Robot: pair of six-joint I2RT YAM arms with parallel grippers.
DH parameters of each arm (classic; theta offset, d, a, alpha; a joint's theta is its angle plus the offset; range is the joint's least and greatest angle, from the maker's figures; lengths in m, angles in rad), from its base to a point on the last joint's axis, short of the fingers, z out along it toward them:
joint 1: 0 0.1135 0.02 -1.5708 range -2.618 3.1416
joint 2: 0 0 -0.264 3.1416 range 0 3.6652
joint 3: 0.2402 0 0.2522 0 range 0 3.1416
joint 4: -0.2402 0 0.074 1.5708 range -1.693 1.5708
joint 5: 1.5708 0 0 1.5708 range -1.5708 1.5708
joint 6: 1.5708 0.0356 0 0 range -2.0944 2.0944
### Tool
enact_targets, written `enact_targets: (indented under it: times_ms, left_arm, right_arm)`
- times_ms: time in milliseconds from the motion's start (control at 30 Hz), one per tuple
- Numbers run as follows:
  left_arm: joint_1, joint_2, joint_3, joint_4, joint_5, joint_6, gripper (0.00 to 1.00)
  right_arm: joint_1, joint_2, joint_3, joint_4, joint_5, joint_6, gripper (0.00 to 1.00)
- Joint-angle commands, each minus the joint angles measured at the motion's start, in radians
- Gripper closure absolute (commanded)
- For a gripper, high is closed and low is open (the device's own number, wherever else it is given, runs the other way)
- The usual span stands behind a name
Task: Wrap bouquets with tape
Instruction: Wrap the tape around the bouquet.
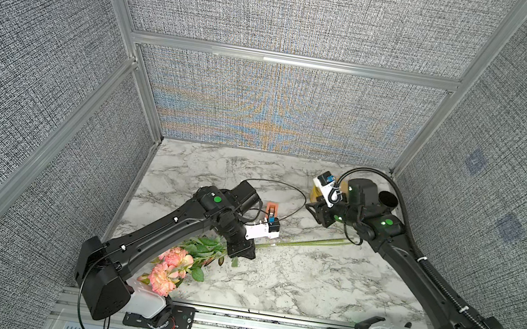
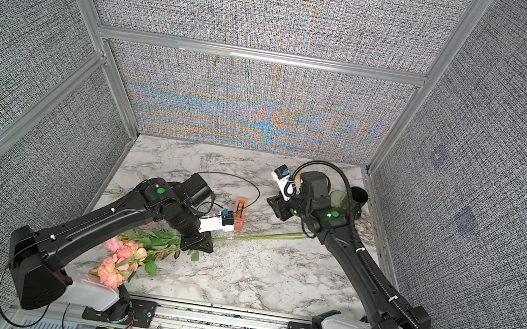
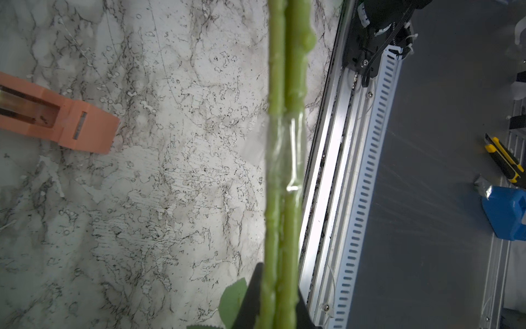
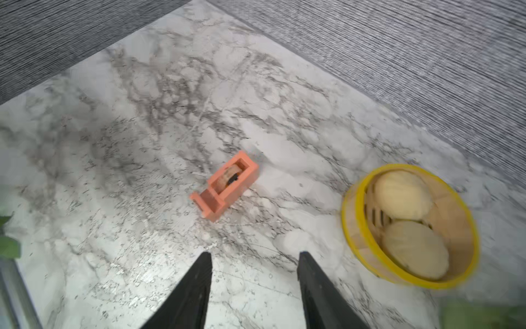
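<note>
- Left gripper clamped bouquet stems over the bench's middle; only its wrist view showed clear tape around them.
- Right gripper gaped empty; dispenser mid-bench; only its wrist view showed the basket's inside.

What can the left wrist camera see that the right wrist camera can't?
Only the left wrist view: the clear tape band around the bouquet's green stems, which are pinched in the shut left end effector. Only the right wrist view: the yellow steamer basket holding two pale round pieces, and the open, empty right end effector. Both: the orange tape dispenser on the marble table.
</note>
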Motion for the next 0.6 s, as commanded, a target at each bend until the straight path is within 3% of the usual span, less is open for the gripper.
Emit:
enact_targets:
  times_ms: [0,167,300,400,567]
  left_arm:
    - [0.002,-0.001,0.003,-0.026,0.020,0.020,1.00]
    - [0.002,-0.010,0.019,-0.026,-0.026,0.001,1.00]
    - [0.002,-0.024,0.038,-0.005,-0.110,-0.064,1.00]
    - [0.001,-0.035,0.043,0.029,-0.189,-0.110,1.00]
    - [0.003,-0.023,0.064,0.065,-0.271,-0.114,1.00]
  right_arm:
    - [-0.041,-0.011,0.036,-0.078,-0.023,0.017,0.47]
    - [-0.067,-0.162,0.031,-0.083,0.053,0.051,0.45]
    - [-0.062,-0.431,-0.127,0.051,-0.030,0.051,0.44]
    - [-0.061,-0.627,-0.306,0.254,-0.184,0.085,0.40]
    - [0.009,-0.589,-0.398,0.352,-0.519,0.192,0.38]
